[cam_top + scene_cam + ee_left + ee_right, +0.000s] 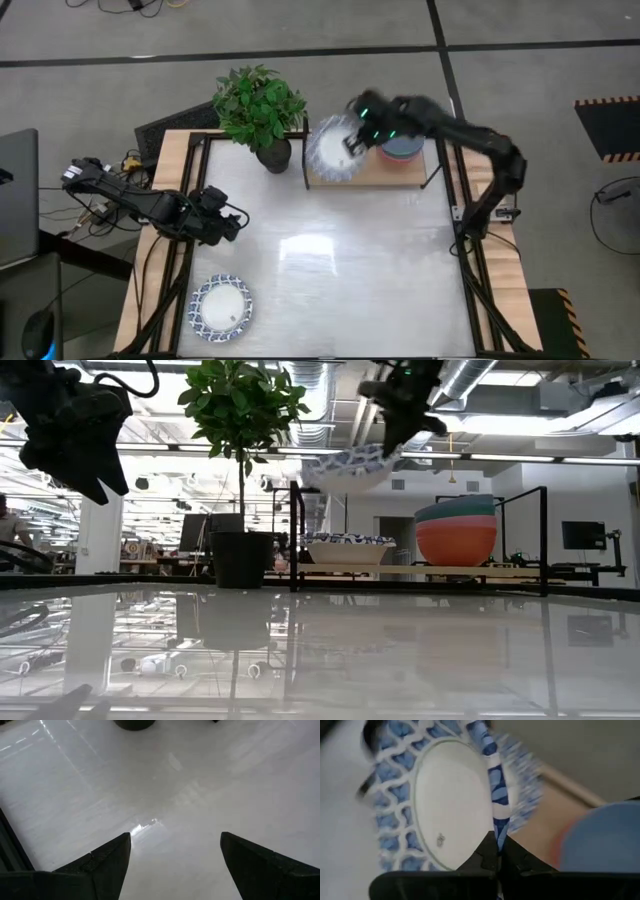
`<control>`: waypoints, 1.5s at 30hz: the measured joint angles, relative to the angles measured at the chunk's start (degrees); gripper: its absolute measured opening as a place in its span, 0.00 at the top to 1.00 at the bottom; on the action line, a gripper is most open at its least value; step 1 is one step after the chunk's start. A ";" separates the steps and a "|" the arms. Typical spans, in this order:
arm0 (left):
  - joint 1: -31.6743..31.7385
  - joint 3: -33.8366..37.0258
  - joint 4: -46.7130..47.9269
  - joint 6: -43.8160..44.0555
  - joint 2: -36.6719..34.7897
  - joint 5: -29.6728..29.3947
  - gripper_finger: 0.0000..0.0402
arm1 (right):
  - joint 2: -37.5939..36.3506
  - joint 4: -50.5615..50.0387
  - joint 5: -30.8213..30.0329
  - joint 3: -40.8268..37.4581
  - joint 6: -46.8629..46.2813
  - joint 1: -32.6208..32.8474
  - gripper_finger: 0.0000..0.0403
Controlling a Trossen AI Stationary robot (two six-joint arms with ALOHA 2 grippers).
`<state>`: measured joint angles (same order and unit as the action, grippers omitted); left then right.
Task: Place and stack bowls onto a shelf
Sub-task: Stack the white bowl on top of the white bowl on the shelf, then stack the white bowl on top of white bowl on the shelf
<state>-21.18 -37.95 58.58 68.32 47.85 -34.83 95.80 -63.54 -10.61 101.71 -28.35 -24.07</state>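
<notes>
My right gripper [352, 143] is shut on a white bowl with a blue patterned rim [350, 465], held in the air above the left end of the wooden shelf [372, 179]. Below it another white-and-blue bowl [348, 550] stands on the shelf. To its right stands a stack of pink, green and blue bowls [456, 530]. A further white-and-blue bowl [222, 308] sits on the table near the front left. My left gripper [218, 226] is open and empty above the table's left side. My right gripper pinches the bowl's patterned rim [496, 827] between its two fingers, one finger inside the bowl and one outside. The fingers come from above, pointing down. The bowl hangs tilted below the fingers [395, 430], clear of the bowl on the shelf.
A potted plant [259, 108] in a dark pot stands just left of the shelf. The shelf has thin black legs and a black post [294, 535] at its left end. The shiny tabletop [330, 270] lies between the shelf and the near edge.
</notes>
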 joint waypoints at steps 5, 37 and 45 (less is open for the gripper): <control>0.00 0.00 0.01 -0.14 0.01 -0.02 0.27 | -2.27 3.92 1.35 0.02 0.77 -10.65 0.95; -0.01 0.00 -0.01 0.08 -0.01 0.48 0.27 | 15.22 9.11 18.29 0.02 9.28 -16.88 0.76; 0.01 0.00 -0.01 0.10 -0.01 0.33 0.27 | 15.25 7.70 18.32 0.60 10.87 -16.93 0.44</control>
<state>-21.17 -37.95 58.57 68.42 47.84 -34.50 111.05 -55.84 7.70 102.31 -17.48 -41.00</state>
